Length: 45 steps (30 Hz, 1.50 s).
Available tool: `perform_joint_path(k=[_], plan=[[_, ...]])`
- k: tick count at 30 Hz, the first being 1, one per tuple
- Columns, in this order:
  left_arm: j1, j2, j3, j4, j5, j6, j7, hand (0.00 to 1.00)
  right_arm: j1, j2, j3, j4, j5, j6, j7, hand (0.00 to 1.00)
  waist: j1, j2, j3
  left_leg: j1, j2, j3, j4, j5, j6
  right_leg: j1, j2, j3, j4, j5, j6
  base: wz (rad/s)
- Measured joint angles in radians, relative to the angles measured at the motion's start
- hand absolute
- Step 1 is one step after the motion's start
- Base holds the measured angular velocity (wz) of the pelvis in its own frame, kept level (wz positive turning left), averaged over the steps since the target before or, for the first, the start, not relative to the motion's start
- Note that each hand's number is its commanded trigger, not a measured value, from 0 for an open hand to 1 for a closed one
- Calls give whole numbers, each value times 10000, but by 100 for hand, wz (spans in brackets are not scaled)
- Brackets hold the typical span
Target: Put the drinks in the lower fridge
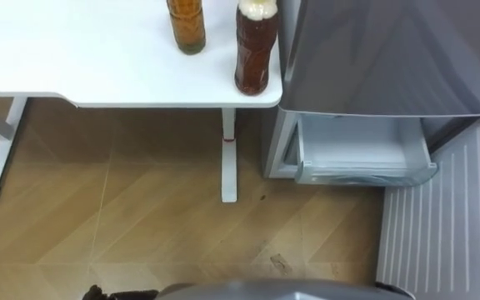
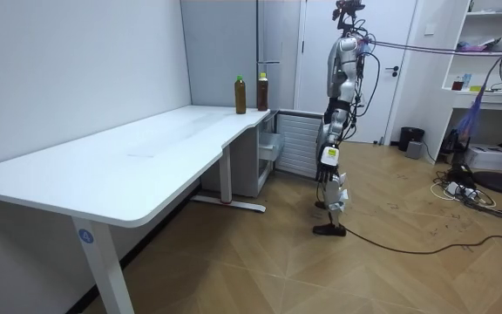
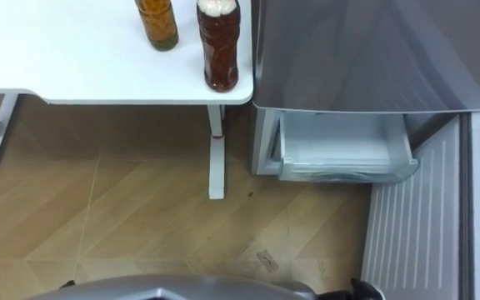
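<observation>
Your left hand [image 1: 97, 293] hangs low at your side; its grip is open. The amber bottle [image 1: 187, 25] and the dark bottle [image 1: 252, 50] stand at the right edge of the table [image 1: 73, 67], beside the fridge [image 1: 390, 58], whose lower drawer [image 1: 361, 162] is open. Your right hand [image 3: 363, 288] hangs likewise.

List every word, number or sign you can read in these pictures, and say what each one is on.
No text can be read anywhere.
Lighter bottle: no legible label.
Darker bottle: no legible label.
Blue round sticker on a leg of the table: white mark, too small to read.
Red mark on another leg: too small to read.
</observation>
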Motion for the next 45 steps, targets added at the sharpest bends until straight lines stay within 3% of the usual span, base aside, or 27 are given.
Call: perform_joint_path(k=[5,10,14,17,20,22,26,28,30,33,36,38,45], plan=[[-54,2,570,-426,-839,-123,564,0,-52,-13,-87,-10,-16,-14,-8,0,124,7,7,-22,-1,-74,86,0,0,69,-9,-113,-13,-2,0,6],[-361,24,1192,-838,-1278,-906,1812,0,-18,-45,-282,-2,-35,-48,-232,0,380,51,-10,-46,-13,-139,108,-1,0,115,-11,-145,19,-8,-6,1],[-350,19,1202,-1278,-1472,-1086,2584,0,-34,-38,-278,-19,-56,-135,-352,0,385,27,-24,-73,-34,-222,107,0,0,100,-25,-196,21,-10,-3,5],[-282,20,1205,-1915,-1480,-1438,3264,0,-33,-42,-288,-37,-79,-278,-352,0,373,-41,-81,-117,-60,-314,133,7,12,79,-46,-280,21,-14,4,8],[-220,24,1202,-3059,-1496,-1727,4017,0,-35,-49,-291,-128,-199,-402,-317,0,358,-90,-109,-128,-105,-530,182,8,13,132,-68,-400,24,-15,5,10],[-257,34,1163,-3953,-1439,-2160,4432,0,-144,-82,-289,-156,-374,-495,-268,0,369,-87,-109,-112,-116,-576,186,14,22,169,-76,-420,42,-17,8,6],[-398,59,1182,-5070,-1401,-2460,5140,0,-132,-82,-298,-328,-439,-594,-104,0,364,-77,-97,-23,-124,-579,183,18,29,284,-82,-416,28,-23,19,0],[-395,52,1158,-6243,-1405,-2574,5611,0,-120,-79,-300,-326,-479,-672,-84,0,328,-83,-91,-34,-132,-600,214,17,29,271,-90,-413,32,-26,22,3],[-476,53,1152,-6895,-1407,-2899,5849,0,-129,-78,-297,-326,-510,-691,-82,0,315,-67,-89,-144,-140,-628,276,17,29,246,-93,-409,34,-25,23,4],[-531,64,1152,-8216,-1311,-3021,6092,0,-98,-86,-296,-322,-437,-704,20,0,292,-41,-79,-138,-143,-637,276,17,29,223,-92,-409,27,-25,23,0],[-530,79,1111,-9194,-492,-3127,6196,0,-91,-83,-300,-329,-436,-786,61,0,280,44,-24,-139,-146,-638,262,17,29,215,-93,-409,11,-26,24,0],[-531,87,967,-9767,-162,-3127,6202,0,-87,-85,-309,-317,-434,-793,116,0,205,97,9,-143,-149,-633,258,17,29,206,-93,-405,6,-30,31,0],[-532,185,488,-12539,1629,-3070,5442,0,32,-177,-597,-128,-517,-807,145,0,-89,129,9,-199,-184,-628,265,18,30,157,-131,-426,4,-52,57,0]])
